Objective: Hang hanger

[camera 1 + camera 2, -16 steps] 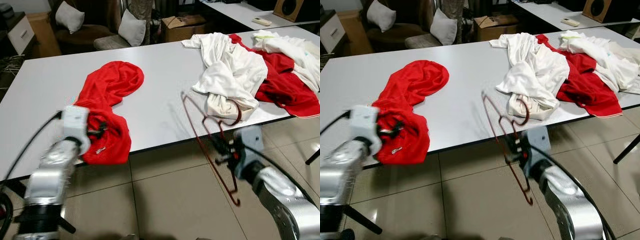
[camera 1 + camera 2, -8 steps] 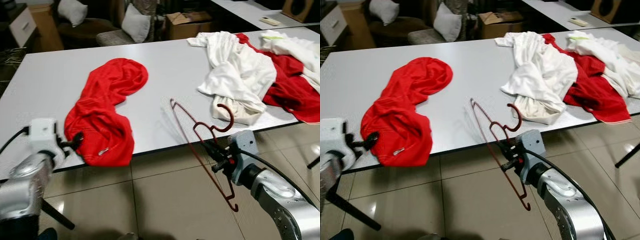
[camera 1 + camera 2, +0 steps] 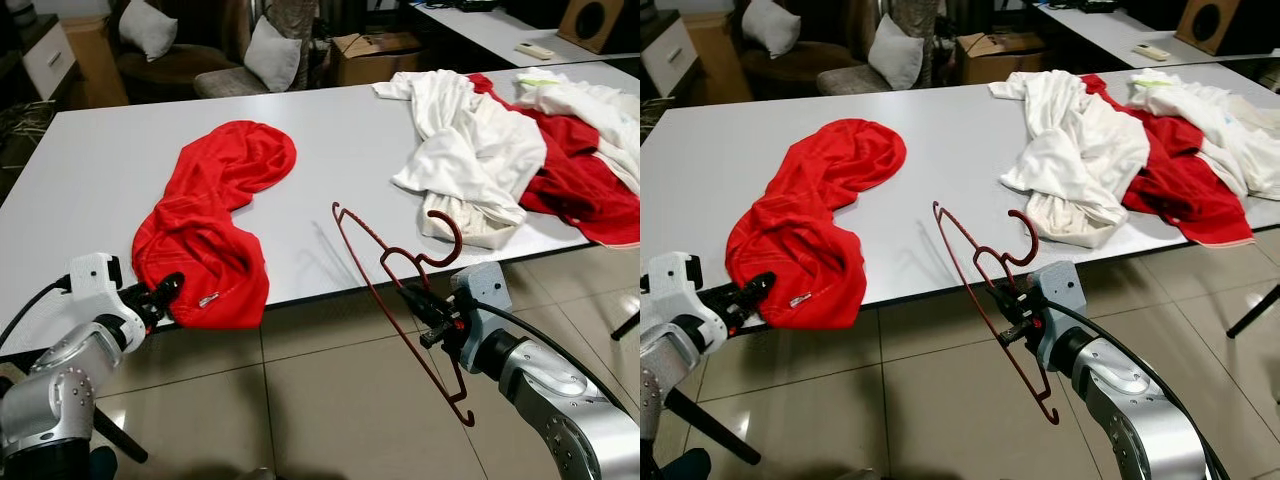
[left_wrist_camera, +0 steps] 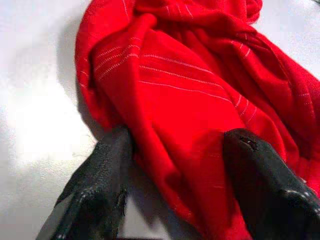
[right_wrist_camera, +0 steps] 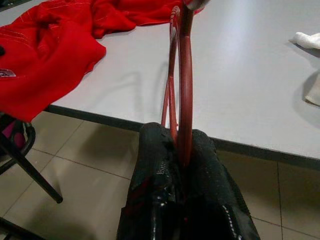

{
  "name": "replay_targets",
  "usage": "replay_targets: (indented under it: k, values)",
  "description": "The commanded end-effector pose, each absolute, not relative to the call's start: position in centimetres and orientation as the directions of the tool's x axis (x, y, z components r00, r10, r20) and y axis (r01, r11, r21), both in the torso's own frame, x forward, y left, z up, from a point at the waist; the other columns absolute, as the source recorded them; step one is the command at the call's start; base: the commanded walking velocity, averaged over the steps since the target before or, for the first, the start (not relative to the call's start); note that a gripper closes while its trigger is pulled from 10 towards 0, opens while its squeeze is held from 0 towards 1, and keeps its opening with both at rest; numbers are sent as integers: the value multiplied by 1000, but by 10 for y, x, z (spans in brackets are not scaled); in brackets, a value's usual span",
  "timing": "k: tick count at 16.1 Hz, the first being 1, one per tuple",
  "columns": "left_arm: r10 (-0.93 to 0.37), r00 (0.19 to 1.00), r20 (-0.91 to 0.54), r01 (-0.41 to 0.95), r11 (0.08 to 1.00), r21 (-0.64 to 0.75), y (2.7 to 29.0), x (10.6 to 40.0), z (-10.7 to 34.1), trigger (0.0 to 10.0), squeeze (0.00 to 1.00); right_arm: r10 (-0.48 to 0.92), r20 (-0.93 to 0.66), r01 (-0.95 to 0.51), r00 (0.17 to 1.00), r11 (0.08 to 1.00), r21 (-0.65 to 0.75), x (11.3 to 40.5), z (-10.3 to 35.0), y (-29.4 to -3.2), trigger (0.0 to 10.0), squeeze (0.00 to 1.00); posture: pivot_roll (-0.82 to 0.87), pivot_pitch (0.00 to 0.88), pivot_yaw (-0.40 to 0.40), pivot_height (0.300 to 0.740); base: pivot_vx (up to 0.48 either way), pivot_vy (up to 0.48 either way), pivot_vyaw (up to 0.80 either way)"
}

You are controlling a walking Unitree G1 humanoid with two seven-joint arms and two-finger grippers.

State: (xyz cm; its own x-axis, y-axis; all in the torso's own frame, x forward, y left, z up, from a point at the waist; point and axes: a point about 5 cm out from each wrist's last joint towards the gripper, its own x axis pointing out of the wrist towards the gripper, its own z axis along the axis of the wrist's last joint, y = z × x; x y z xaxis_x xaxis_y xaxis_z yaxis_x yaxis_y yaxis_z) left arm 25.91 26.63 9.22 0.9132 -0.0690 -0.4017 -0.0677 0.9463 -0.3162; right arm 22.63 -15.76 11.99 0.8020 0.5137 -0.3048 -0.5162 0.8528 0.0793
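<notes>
A red hanger point(image 3: 395, 290) was held upright off the near edge of the table point(image 3: 90, 170), clamped near its neck by the right gripper point(image 3: 428, 318), hook toward the table. The left gripper point(image 3: 160, 293) was spread apart around the near end of a red shirt point(image 3: 215, 225) overhanging that edge; no pinch was yet made. The shirt could be dragged off the edge if closed on too shallowly, and the hanger could twist in the clamp. The shirt's collar could not be made out among the folds. The heap of clothes point(image 3: 510, 150) at the far right corner was cut off
</notes>
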Motion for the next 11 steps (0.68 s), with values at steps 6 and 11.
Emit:
replay_targets:
  k: [6, 11]
  values:
    - [-107, 927, -360, -32, 933, -358, 258, 268, 93, 0, 0, 519, -288, -522, 805, 850, 74, 225, 125, -158, 10000, 0, -115, 0, 56, 740, 0, 0, 0]
    - [-127, 931, -341, -5, 932, -362, 253, 271, 93, 0, 0, 523, -286, -526, 803, 847, 72, 226, 126, -157, 10000, 0, -120, 0, 59, 740, 0, 0, 0]
